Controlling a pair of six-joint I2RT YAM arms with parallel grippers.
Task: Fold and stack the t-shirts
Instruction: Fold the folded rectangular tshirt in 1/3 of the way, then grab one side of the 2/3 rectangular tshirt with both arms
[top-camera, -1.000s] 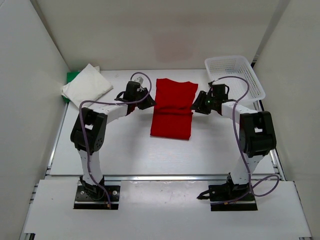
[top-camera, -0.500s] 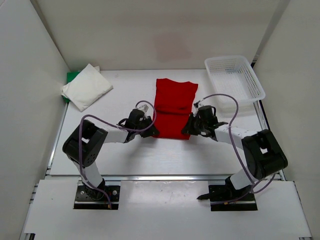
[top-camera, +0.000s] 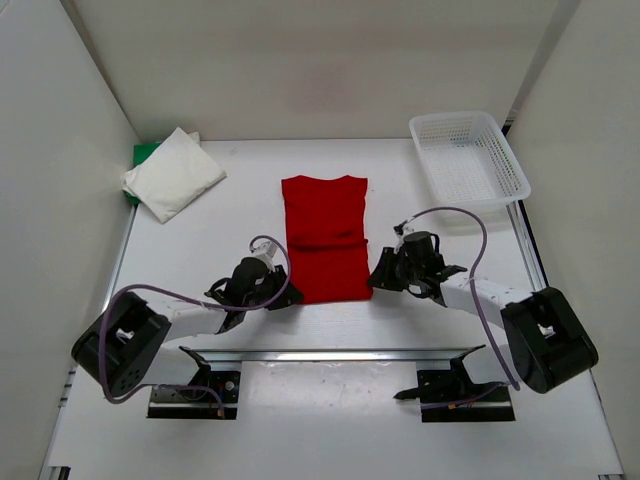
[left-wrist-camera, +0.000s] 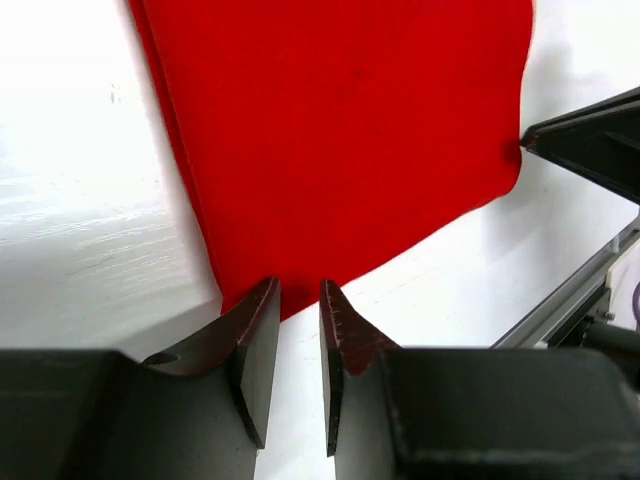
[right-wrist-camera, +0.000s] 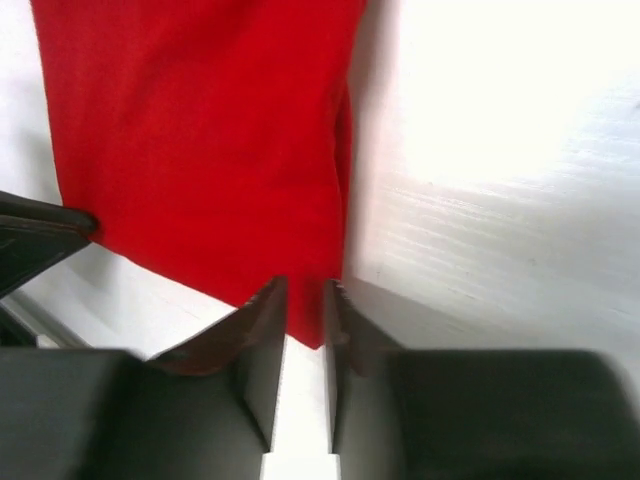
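— Overhead, where is it?
— The red t-shirt (top-camera: 322, 235) lies flat at centre frame; my left tool (top-camera: 280, 295) and right tool (top-camera: 376, 280) meet its lower corners. I should keep straightening it on the table.
— Left wrist?
— Nearly closed, over the hem corner, bottom centre.
— Right wrist?
— Same narrow gap over cloth.

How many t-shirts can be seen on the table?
3: the red t-shirt lies in the middle, the white t-shirt at the far left, the green t-shirt mostly hidden under it.
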